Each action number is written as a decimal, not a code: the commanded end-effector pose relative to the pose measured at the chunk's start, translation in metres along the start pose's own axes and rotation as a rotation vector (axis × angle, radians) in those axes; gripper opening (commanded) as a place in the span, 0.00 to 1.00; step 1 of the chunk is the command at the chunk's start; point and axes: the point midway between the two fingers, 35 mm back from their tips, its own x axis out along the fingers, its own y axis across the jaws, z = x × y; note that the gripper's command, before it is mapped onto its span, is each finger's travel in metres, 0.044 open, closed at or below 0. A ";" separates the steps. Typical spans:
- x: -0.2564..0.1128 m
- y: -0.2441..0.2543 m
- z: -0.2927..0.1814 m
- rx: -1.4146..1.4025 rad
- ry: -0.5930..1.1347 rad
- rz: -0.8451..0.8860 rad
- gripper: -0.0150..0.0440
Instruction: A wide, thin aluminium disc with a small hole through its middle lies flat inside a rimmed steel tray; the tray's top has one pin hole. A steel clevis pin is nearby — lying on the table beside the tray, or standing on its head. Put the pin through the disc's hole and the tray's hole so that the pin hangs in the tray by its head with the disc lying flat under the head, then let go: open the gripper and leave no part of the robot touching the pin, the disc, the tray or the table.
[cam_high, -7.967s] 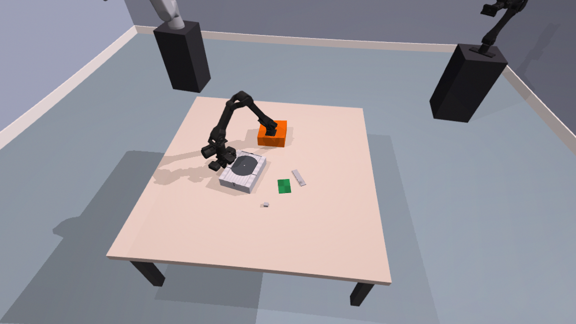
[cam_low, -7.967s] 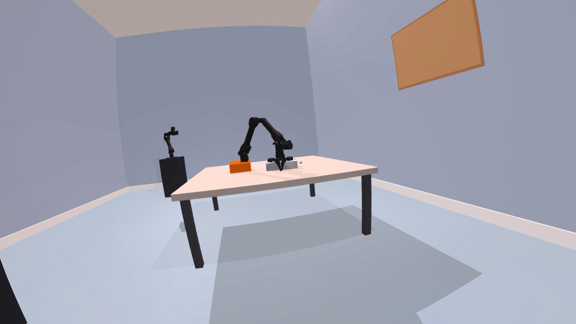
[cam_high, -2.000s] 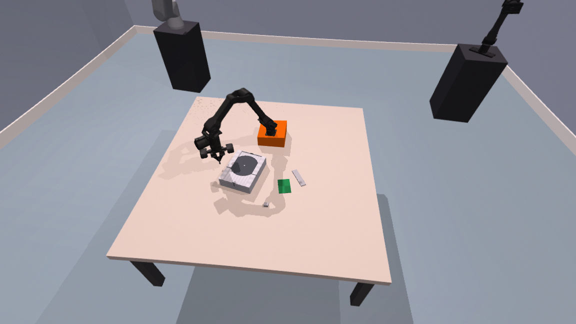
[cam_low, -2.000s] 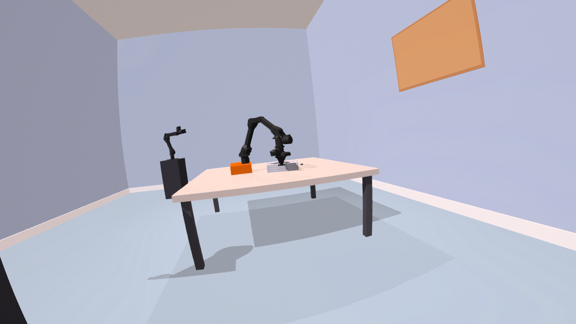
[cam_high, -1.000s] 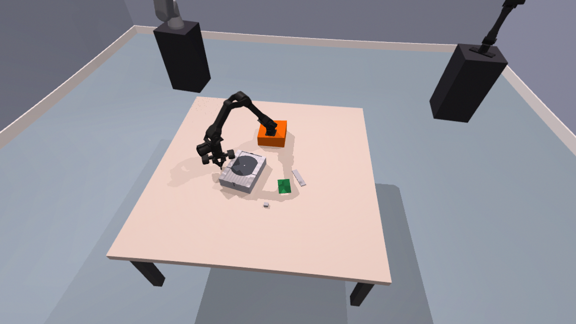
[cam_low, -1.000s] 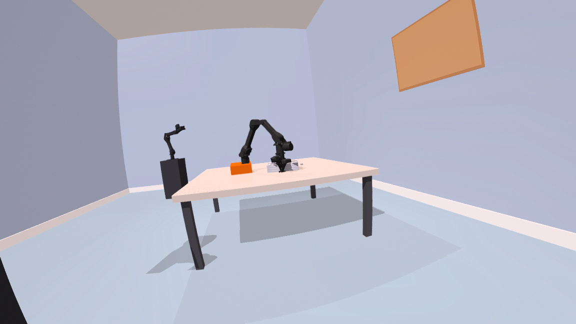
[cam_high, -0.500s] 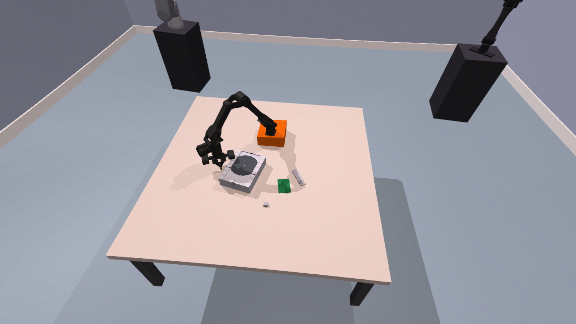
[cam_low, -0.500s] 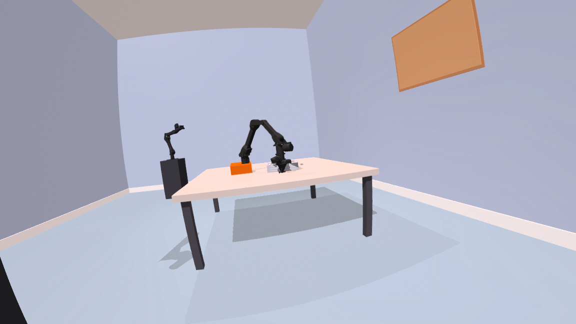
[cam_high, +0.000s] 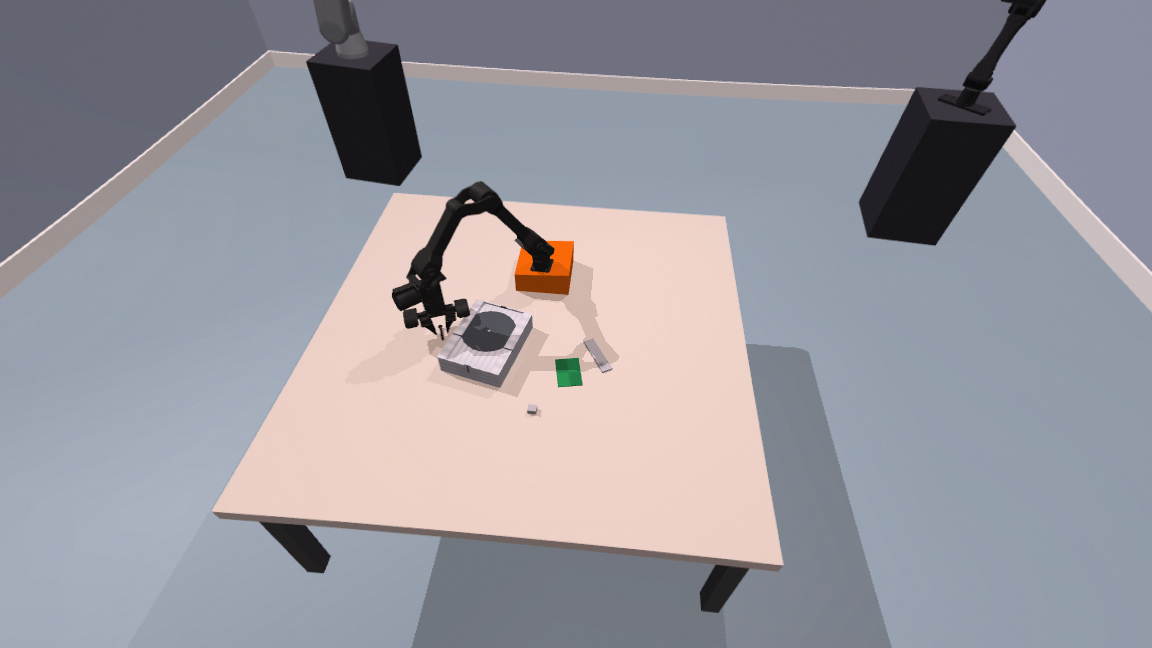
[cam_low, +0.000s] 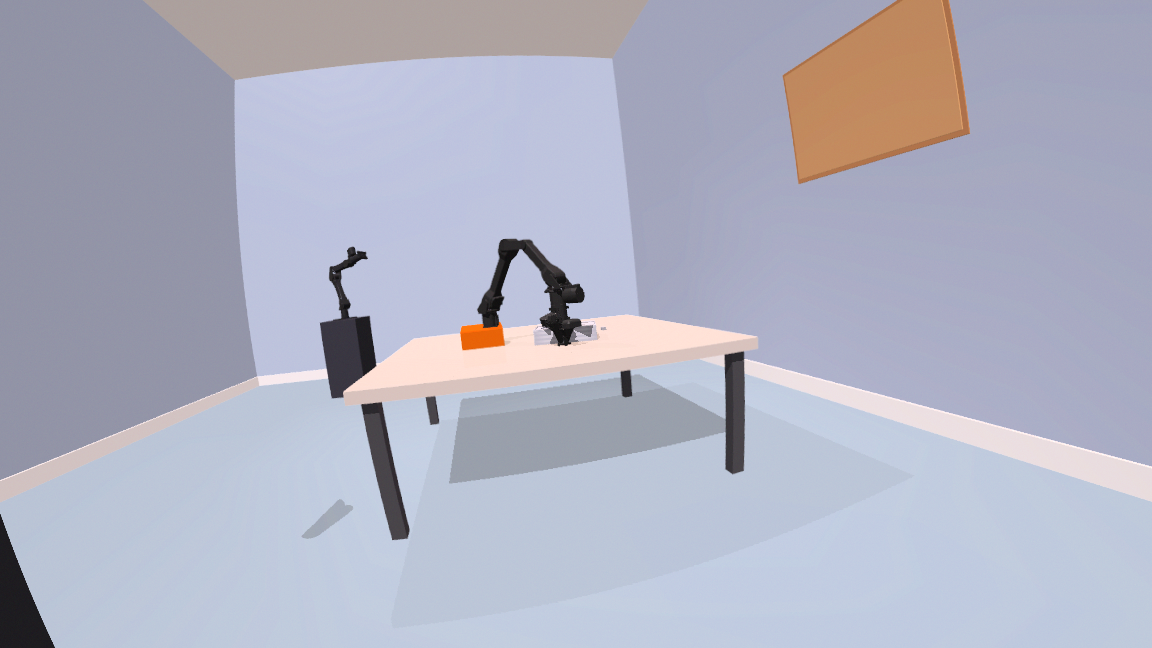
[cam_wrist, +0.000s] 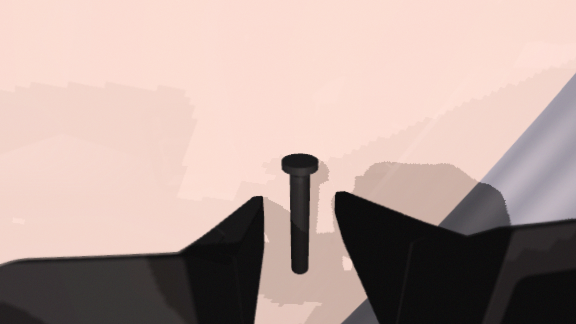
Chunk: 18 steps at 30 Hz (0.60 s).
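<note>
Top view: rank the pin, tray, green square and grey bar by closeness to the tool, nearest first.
1. Pin: between the open fingers.
2. Tray: just right in view.
3. Green square: beyond the tray.
4. Grey bar: farther right.

The arm arches over and down, its parted fingers (cam_high: 440, 330) (cam_low: 563, 344) pointing downward.

In the wrist view, the tray (cam_wrist: 542, 165) is cut off by the right edge; in the exterior view, the pin is too small to tell.
</note>
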 end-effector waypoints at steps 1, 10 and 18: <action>-0.003 0.000 0.007 0.005 0.153 -0.006 0.53; -0.008 0.000 0.008 -0.006 0.331 0.010 0.53; -0.006 0.000 0.008 -0.006 0.331 0.009 0.53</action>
